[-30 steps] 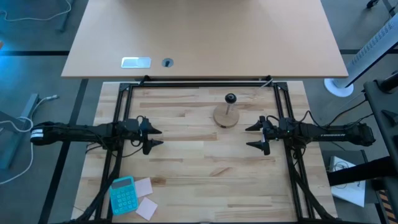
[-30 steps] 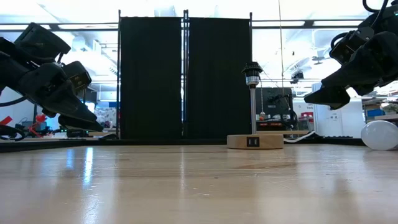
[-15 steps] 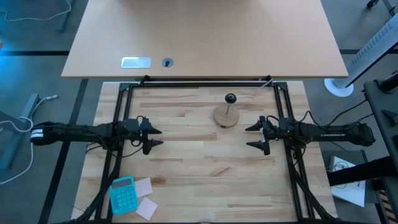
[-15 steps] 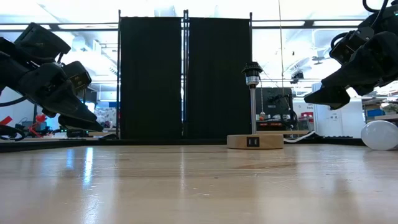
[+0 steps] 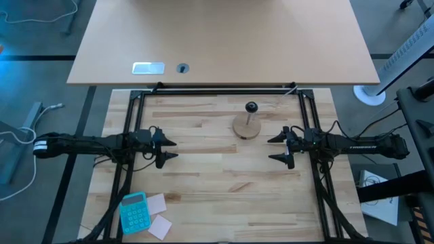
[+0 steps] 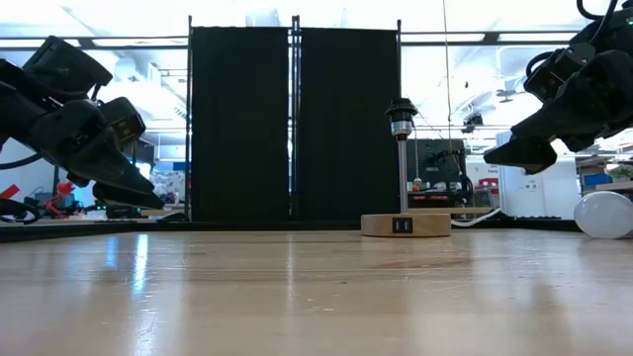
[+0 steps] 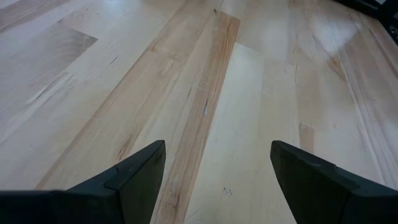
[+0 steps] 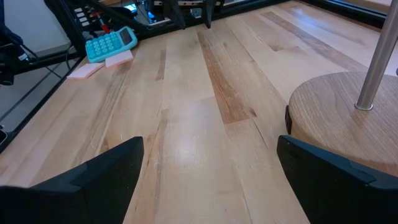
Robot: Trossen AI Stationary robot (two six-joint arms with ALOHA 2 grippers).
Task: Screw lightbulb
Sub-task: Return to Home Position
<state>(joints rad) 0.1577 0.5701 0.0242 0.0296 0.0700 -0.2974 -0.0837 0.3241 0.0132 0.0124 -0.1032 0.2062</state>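
The lightbulb (image 6: 605, 215) lies on the tabletop (image 5: 203, 183) near the right hand (image 5: 277, 148), apart from the lamp (image 5: 248, 126). The right hand is spread wide and the left hand (image 5: 168, 150) is part open, both holding nothing. The lightbulb looks light, slippery and easy to break, so hold its round part softly.

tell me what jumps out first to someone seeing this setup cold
The wooden lamp stand stands mid-table toward the far edge, its black socket empty. The left gripper and right gripper hover open on either side of it, holding nothing. The white lightbulb lies loose at the low view's right edge, below the right gripper.
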